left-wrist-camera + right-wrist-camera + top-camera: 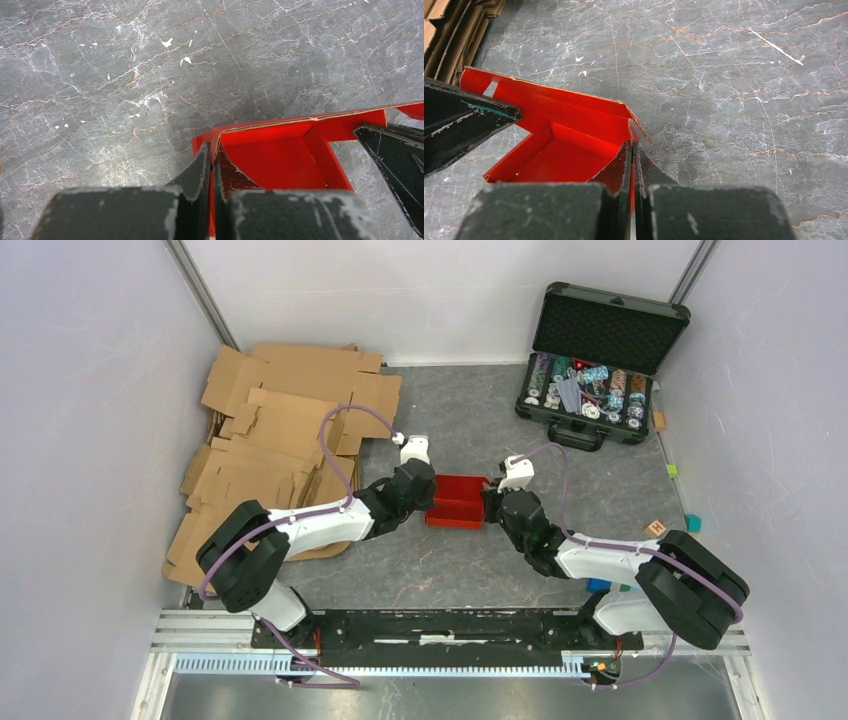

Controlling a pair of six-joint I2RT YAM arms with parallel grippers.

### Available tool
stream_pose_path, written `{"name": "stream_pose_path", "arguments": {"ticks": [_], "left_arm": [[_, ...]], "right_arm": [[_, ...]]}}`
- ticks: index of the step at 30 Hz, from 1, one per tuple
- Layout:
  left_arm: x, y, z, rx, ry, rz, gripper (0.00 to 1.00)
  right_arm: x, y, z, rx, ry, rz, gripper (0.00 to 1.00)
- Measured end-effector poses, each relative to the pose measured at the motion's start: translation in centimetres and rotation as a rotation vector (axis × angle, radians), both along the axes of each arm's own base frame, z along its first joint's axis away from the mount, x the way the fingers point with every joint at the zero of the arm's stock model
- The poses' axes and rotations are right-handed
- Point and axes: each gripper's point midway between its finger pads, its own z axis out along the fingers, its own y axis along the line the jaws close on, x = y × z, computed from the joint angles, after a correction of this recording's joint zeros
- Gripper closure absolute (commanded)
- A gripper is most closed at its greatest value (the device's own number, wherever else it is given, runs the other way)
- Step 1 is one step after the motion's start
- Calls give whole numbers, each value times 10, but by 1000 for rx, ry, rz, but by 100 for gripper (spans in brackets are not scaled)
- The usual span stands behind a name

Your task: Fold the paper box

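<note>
The red paper box sits in the middle of the table as a shallow open tray. My left gripper is shut on its left wall, one finger inside and one outside, as the left wrist view shows at the paper box and the left gripper. My right gripper is shut on the opposite wall of the paper box; in its wrist view the right gripper pinches the thin red wall. The back flap stands up along the far edge.
A pile of brown cardboard sheets lies at the left. An open black case of poker chips stands at the back right. Small blocks lie near the right wall.
</note>
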Motion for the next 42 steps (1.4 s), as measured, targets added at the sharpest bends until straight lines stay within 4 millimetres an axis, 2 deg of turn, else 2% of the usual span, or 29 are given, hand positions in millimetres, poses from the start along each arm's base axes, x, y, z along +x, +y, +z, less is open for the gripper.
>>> {"name": "stream_pose_path", "arguments": {"ticks": [11,18,22,25,30,37,39,42], "left_arm": [[-3,10,-7,39,28,26,98],[-7,13,-6,48,38,27,98],[-9,12,-7,47,47,18,98],[-11,12,-9,47,59,8,98],[-12,11,-9,46,60,6,98],[-14,7,-7,39,59,-10,98],[-16,6,-6,39,56,-18,98],[-18,4,-3,36,50,-26,98]], "right_arm": [[21,14,4,-82,77,-46,100],[15,16,0,-92,102,-37,100],[9,14,-10,-105,116,-33,100],[7,14,-11,-102,113,-29,96],[6,14,-11,-115,111,-16,78],[-8,20,-4,-158,110,95,25],[-11,21,1,-156,106,115,13],[-16,21,8,-152,102,138,2]]}}
